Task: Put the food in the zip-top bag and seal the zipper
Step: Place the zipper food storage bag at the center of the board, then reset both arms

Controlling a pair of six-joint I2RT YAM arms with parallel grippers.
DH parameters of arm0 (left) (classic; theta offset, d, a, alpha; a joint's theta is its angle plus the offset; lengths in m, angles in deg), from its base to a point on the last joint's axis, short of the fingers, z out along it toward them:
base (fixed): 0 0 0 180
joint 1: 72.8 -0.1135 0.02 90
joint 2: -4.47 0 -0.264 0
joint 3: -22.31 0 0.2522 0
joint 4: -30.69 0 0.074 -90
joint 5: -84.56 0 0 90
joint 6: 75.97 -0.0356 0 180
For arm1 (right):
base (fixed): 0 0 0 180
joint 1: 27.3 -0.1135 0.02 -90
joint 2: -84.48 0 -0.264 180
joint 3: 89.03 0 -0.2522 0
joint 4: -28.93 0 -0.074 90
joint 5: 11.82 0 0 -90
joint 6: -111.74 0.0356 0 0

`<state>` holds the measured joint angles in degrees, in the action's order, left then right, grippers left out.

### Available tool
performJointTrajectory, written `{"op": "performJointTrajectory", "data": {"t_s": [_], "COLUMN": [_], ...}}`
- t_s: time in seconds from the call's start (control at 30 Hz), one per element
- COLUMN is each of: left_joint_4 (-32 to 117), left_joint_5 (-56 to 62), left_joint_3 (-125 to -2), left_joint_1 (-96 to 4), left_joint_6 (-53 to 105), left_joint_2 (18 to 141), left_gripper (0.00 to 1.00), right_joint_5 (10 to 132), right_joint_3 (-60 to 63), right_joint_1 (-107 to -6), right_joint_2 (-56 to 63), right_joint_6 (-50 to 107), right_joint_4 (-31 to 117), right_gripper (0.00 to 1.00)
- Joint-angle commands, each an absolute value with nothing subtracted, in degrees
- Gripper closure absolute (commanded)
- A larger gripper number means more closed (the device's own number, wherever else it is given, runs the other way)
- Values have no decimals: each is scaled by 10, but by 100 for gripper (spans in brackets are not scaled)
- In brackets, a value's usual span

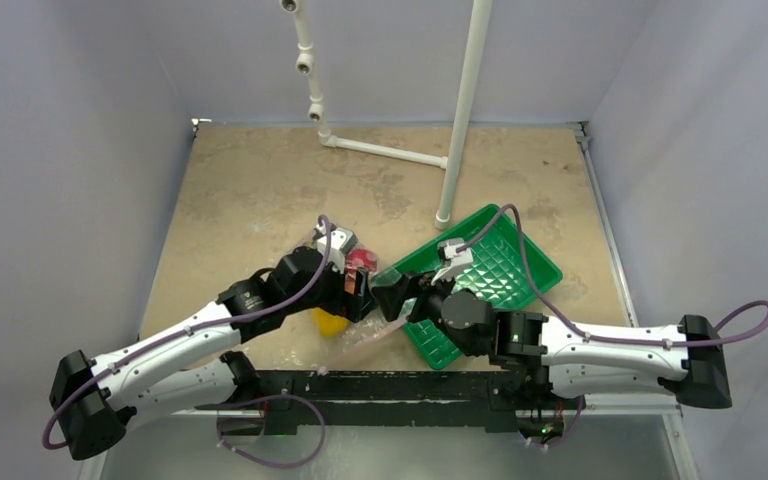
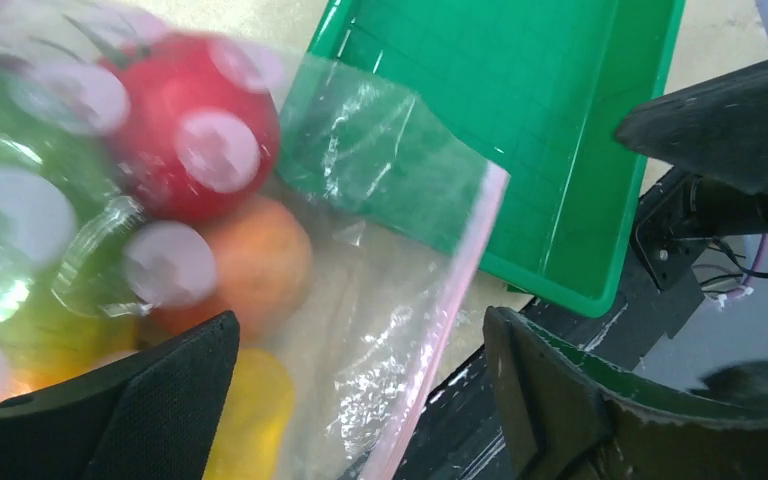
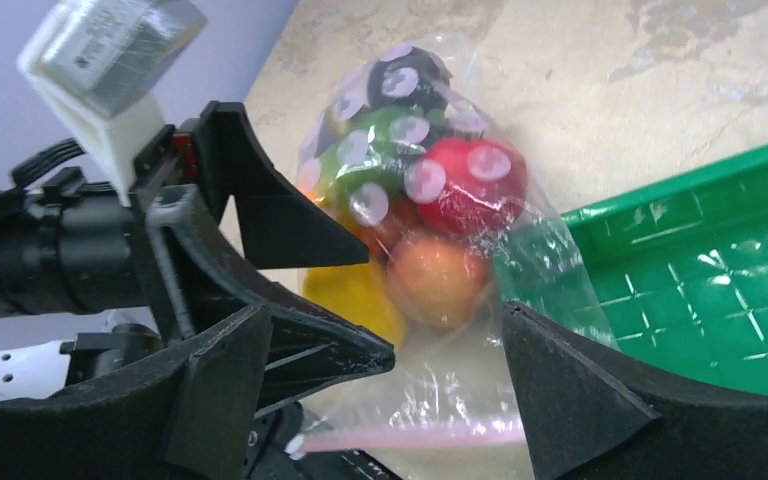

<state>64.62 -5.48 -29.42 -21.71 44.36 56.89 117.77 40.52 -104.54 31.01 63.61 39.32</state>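
Observation:
The clear zip-top bag (image 2: 390,300) lies between both grippers, holding the food: red tomato (image 2: 190,120), peach (image 2: 260,255), yellow pepper (image 2: 255,410), green-orange mango (image 2: 20,300) and dark eggplant (image 3: 400,75). Its pink zipper (image 2: 460,300) runs along the mouth, which faces the table's near edge, and shows in the right wrist view (image 3: 410,437). I cannot tell whether it is pressed shut. My left gripper (image 2: 360,400) is open, its jaws straddling the bag's mouth end. My right gripper (image 3: 390,400) is open, with the zipper strip below its empty jaws. In the top view the left gripper (image 1: 358,292) and right gripper (image 1: 392,296) nearly meet.
The green ribbed tray (image 1: 505,270) lies empty just right of the bag, its corner under the bag's edge (image 2: 560,150). A white pipe stand (image 1: 455,130) rises behind it. The black front rail (image 1: 390,385) runs close under the zipper.

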Motion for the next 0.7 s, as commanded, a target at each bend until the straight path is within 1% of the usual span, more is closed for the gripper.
{"op": "performJointTrajectory", "data": {"t_s": [0.0,0.07,0.17,0.27,0.43,0.57,0.67], "left_joint_4": [619,627,662,702,754,784,805], "left_joint_5": [-39,-39,-52,-85,-145,-227,-291], "left_joint_3": [-297,-304,-333,-370,-425,-448,-461], "left_joint_1": [-216,-216,-216,-216,-216,-216,-216], "left_joint_6": [476,477,473,455,432,418,415], "left_joint_2": [545,536,532,541,550,543,536], "left_gripper": [7,5,3,1,1,1,1], "right_joint_5": [1213,1220,1242,1262,1290,1330,1340], "right_joint_3": [399,391,366,329,266,224,183], "right_joint_1": [-1046,-1045,-1046,-1046,-1046,-1046,-1046], "right_joint_2": [289,280,266,247,209,178,150], "right_joint_6": [735,749,793,851,907,920,1008], "right_joint_4": [414,425,480,542,665,741,857], "right_gripper": [11,8,1,1,1,1,1]}}
